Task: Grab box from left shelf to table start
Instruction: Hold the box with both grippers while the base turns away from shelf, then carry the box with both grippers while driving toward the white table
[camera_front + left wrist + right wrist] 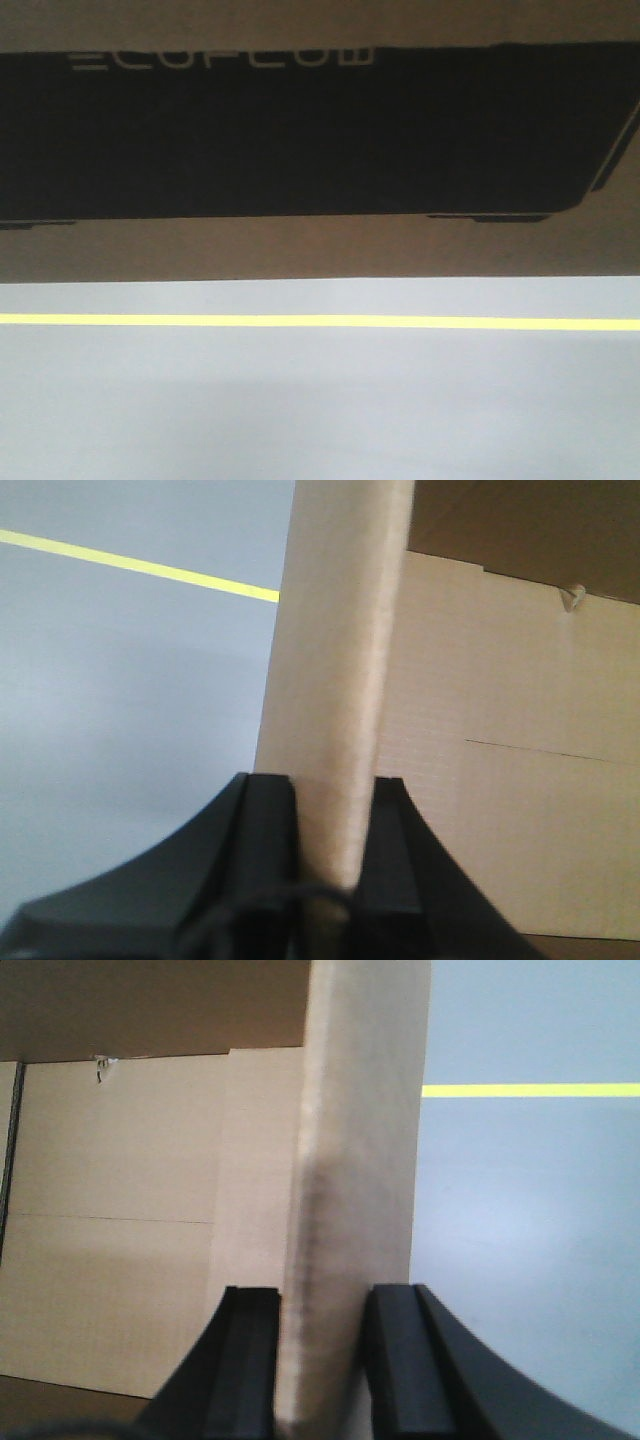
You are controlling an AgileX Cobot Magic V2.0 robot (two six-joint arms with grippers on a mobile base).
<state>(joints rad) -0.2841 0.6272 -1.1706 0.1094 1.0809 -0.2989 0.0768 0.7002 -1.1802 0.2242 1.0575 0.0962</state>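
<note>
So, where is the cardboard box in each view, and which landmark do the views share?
Front-facing: the box fills the upper half, black panel across it.
Left wrist: the box takes centre and right, one wall between the jaws.
Right wrist: the box takes centre and left, one wall between the jaws.
Shared landmark: the yellow line on the grey surface, in all three views.

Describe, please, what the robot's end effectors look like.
Both the left end effector and right end effector have matte black fingers with flat inner faces, curving outward toward the base. What looks like a thin dark cable crosses the left base. No markings show; the arms are out of view.
</note>
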